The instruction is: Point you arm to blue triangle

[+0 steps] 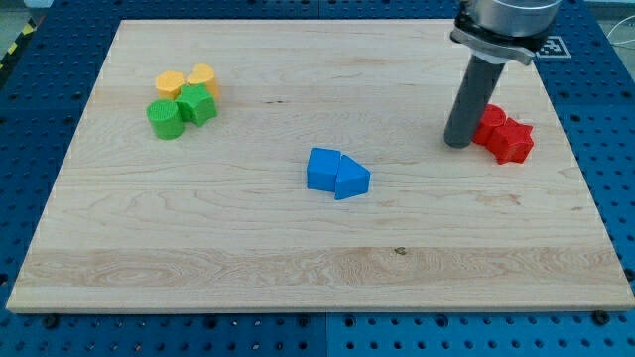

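You have the wooden board point(248, 248) filling most of the view, lying on a blue perforated table point(30, 149). Take the board as your landmark for everything else.

The arm's dark rod point(474, 99) comes down over the board's upper right part, and my tip point(456, 145) rests on the wood there. There is no gripper on this arm, so nothing opens or closes and nothing is held; the rod only touches the surface.

Just to the view's right of my tip you see two red blocks touching each other: one point(490, 125) partly hidden behind the rod, its shape unclear, and a red star-like block point(513, 140) beside it.

Near the board's centre sit the blue pieces, pressed together: a blue cube-like block point(322, 169) on the view's left and the blue triangle point(351, 179) on its right. My tip stands well apart from the blue triangle, up and to the view's right of it.

In the board's upper left corner area you find a tight cluster: a yellow block point(170, 83), a yellow heart point(203, 77), a green cylinder point(165, 119) and a green star-like block point(197, 104).
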Robot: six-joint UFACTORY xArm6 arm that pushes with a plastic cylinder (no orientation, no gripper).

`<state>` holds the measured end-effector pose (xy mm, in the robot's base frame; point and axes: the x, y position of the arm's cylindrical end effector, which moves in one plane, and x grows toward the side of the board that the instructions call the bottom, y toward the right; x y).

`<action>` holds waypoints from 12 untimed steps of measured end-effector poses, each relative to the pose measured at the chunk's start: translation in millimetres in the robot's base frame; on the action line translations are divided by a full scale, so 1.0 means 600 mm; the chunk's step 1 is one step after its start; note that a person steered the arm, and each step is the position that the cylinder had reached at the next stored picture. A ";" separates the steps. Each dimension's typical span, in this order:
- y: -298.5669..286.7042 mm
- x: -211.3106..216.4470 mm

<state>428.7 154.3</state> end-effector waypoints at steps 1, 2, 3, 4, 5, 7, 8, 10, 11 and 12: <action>-0.036 0.000; -0.065 0.000; -0.091 0.000; -0.109 0.000; -0.128 0.000; -0.137 0.000; -0.144 -0.001; -0.178 -0.002; -0.193 -0.005; -0.210 -0.010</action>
<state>422.9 28.3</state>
